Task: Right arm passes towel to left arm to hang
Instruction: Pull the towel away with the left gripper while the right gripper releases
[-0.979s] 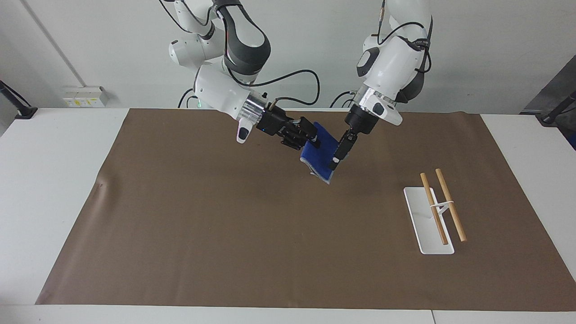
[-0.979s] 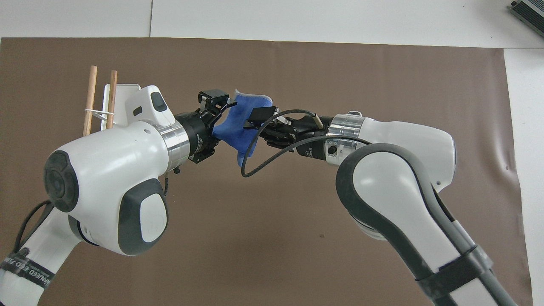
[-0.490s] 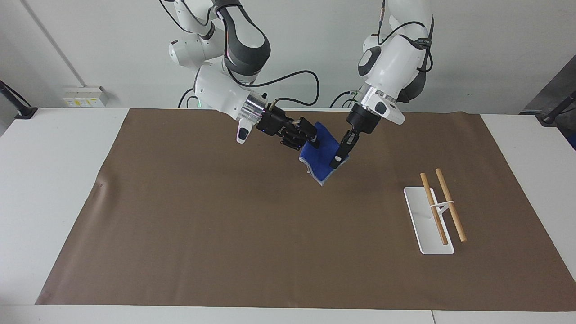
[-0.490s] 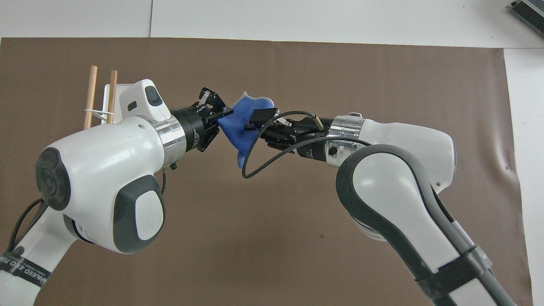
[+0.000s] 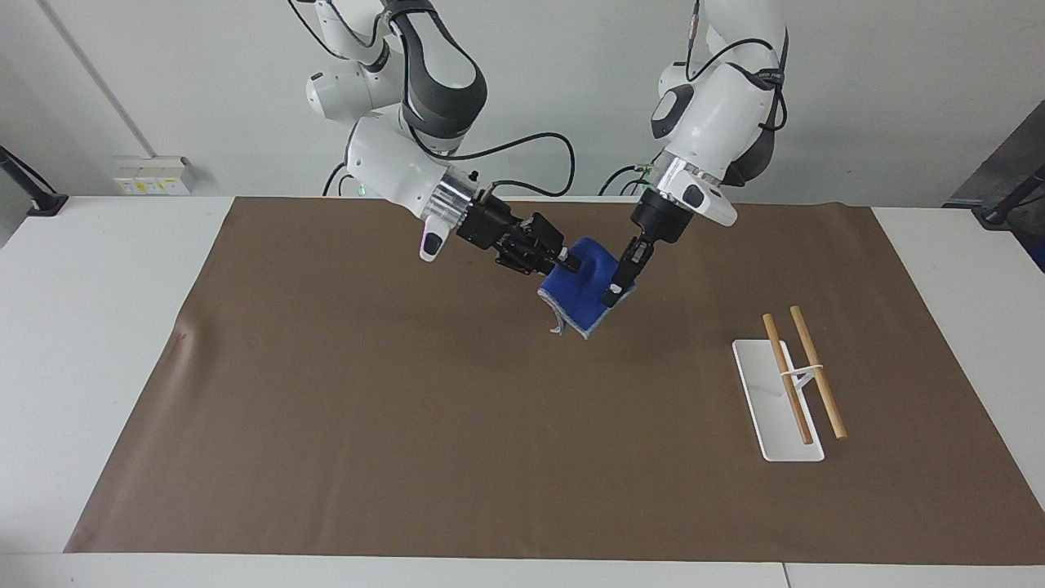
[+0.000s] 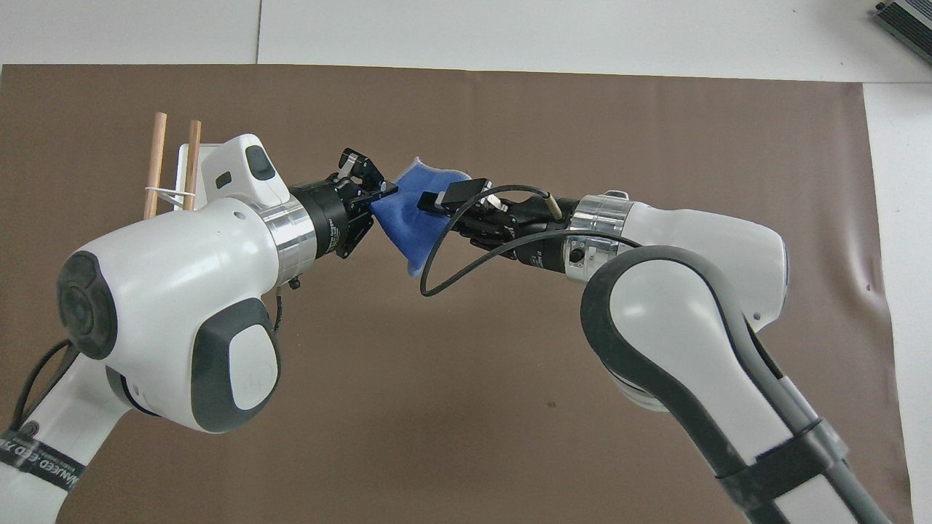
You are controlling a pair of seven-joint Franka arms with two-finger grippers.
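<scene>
Two arms, two claws, one towel, one rack with two wooden rods. Over the brown mat (image 5: 326, 408) on the surface, the blue towel (image 5: 581, 292) hangs in the air between both claws. The left claw (image 5: 612, 292) pinches its edge, clamped tight since a second ago, when it was only closing in. The right claw (image 5: 571, 263) has begun to loosen; whether it grips, I cannot tell. The rack (image 5: 775, 408) stands toward the left arm's end.

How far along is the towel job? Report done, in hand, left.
Done: towel lifted off the mat, left tool shut on one edge. In hand: handover, right tool at the other edge. Left: right tool withdraws; hang towel on the wooden-rod rack.
</scene>
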